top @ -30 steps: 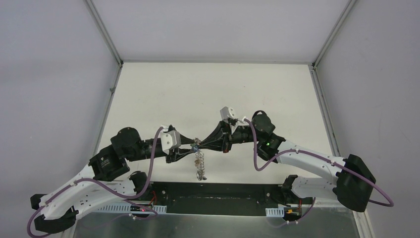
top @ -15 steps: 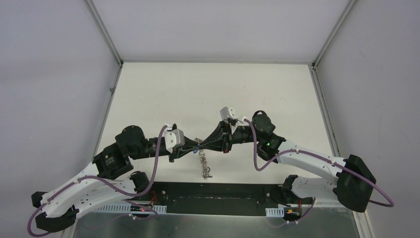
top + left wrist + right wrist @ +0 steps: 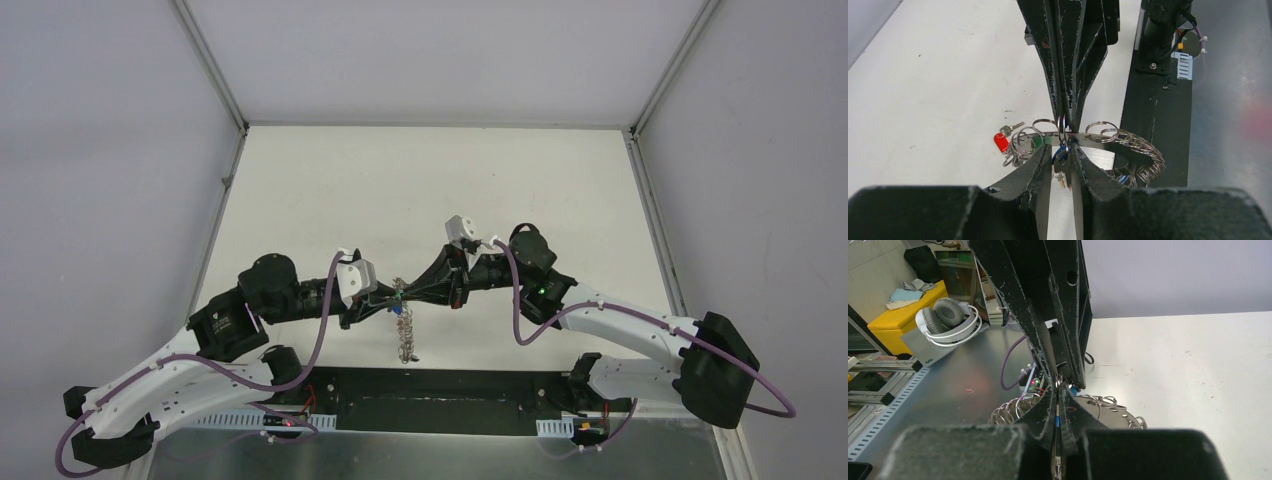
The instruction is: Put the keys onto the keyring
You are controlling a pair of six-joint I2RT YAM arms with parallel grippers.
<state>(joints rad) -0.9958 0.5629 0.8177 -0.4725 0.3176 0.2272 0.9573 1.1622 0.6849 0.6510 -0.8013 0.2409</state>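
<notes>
at the near edge the two arm bases stand on a black mounting strip (image 3: 430, 395). from there both arms bend inward until their tips meet nose to nose above the front part of the white tabletop (image 3: 420, 190).

the left gripper (image 3: 1062, 149) comes in from the left with its fingers (image 3: 1038, 170) drawn almost together. the blue-tagged key (image 3: 1061, 152) sits in the narrow gap at their tips, and they are still closing on it.

the right gripper (image 3: 1066, 111) faces it from the other side with its fingers pressed fully closed. they pinch the keyring (image 3: 1100, 154) at its rim, at a small wire loop (image 3: 1062, 125) just above the blue-tagged key. the two sets of tips are all but touching.

in the top view the keyring hangs edge-on from this pinch, dropping toward the near edge. in the left wrist view it shows as a flat grey ring, its rim crowded with silver wire loops that bunch thickly on the side toward the mounting strip. a green tag (image 3: 1037, 143) shows at the rim just beside one left fingertip.

on the side of the ring away from the mounting strip is the red-tagged key (image 3: 1001, 142), its silver blade angled outward. i cannot tell whether it is threaded on one of the rim's loops.

beyond the grippers the tabletop runs on to the grey back wall (image 3: 430, 50), with metal corner posts at either side.
</notes>
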